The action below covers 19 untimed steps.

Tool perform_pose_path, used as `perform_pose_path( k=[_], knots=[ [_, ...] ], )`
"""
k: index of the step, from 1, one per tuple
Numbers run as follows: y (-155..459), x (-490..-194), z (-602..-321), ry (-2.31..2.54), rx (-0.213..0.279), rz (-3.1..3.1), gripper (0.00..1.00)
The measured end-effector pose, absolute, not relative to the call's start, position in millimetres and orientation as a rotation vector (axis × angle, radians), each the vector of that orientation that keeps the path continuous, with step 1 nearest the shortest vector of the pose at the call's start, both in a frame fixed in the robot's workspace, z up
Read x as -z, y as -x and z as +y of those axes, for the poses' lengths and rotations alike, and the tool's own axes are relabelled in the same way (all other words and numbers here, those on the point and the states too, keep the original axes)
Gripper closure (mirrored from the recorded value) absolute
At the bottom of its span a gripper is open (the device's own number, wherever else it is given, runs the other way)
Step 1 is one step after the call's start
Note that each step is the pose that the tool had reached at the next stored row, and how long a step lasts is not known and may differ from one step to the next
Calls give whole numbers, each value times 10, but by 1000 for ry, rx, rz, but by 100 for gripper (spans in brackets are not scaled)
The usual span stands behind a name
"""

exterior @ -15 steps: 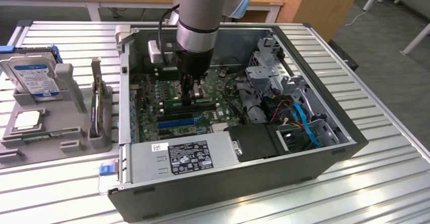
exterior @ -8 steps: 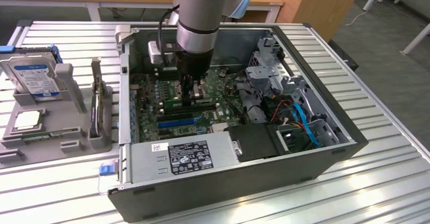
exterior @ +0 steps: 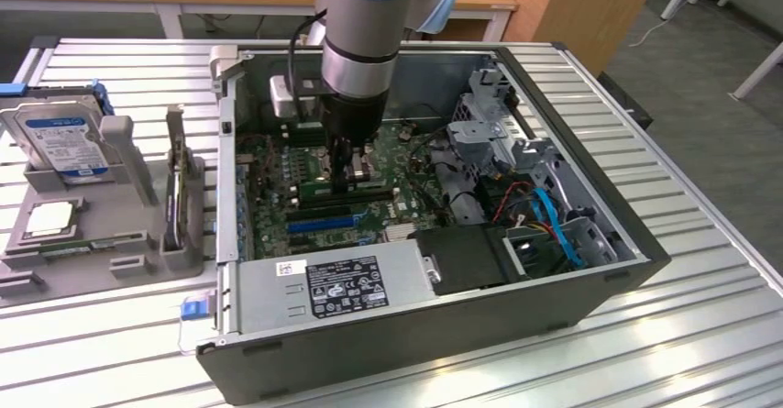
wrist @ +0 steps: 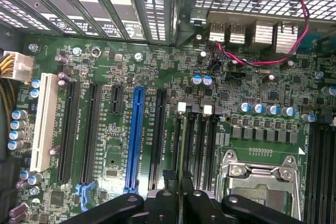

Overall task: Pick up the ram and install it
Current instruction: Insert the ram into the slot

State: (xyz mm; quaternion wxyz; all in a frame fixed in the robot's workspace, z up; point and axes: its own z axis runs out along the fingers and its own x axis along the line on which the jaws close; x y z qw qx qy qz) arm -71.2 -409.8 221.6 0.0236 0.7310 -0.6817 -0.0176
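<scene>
My gripper (exterior: 347,171) reaches down inside the open computer case (exterior: 588,284), just over the green motherboard (wrist: 110,156). Its two black fingers (wrist: 169,181) stand close together, shut on the ram (wrist: 178,145). I see the ram edge-on as a thin green strip between them. It runs along the outermost black memory slot, in line with that slot's white end clip (wrist: 181,107). Three more black memory slots (wrist: 200,145) lie beside it, toward the silver processor socket (wrist: 260,179). I cannot tell how deep the ram sits in the slot.
Long black and blue expansion slots (wrist: 137,135) lie on the ram's other side. The power supply (exterior: 336,284) and drive bay with blue cables (exterior: 551,225) crowd the case. On the exterior view's left, a grey tray (exterior: 116,211) holds a blue-labelled hard drive (exterior: 68,137) and a square silver chip (exterior: 49,217).
</scene>
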Motion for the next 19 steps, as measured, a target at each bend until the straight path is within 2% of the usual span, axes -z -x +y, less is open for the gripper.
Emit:
perform_pose_path(
  k=[19],
  knots=[
    [712, -2193, -4105, -2263, 54, -2110, 86]
  ],
)
